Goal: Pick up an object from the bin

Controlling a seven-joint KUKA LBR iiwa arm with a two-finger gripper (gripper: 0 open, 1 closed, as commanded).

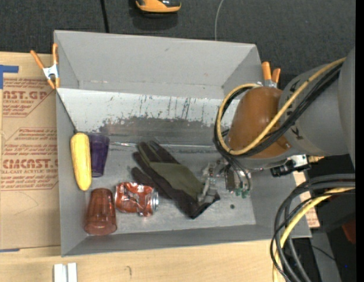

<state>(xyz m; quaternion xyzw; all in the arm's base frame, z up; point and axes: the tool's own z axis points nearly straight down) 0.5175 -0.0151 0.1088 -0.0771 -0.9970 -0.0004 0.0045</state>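
I'm hanging low over the right part of the bin point(152, 69) floor, with my gripper point(212, 185) sitting right at the cuff end of the dark olive glove point(170, 178). Whether I'm touching the cloth or hovering just above it, I can't tell. Jaw state: also can't tell whether I'm released or clenched, since my own wrist hardware is crowding that spot, so I'm not claiming a grasp.

The glove is lying flat mid-floor and running diagonally, with its dark fingers pointing up-left toward the back wall and its cuff lying down-right under me. My orange cover point(258, 122) is sitting above and to the right of the gripper, with yellow-and-black cables point(223, 128) looping around it.

Everything else is lying left of the glove, well apart from me:
- crushed red can point(135, 198) lying just beside the glove's lower-left edge
- reddish-brown cup point(100, 212) resting on its side next to the can, toward the front-left corner
- yellow banana-shaped thing point(81, 160) lying lengthwise along the left wall
- purple cup point(100, 155) sitting just beside the yellow thing, on its right
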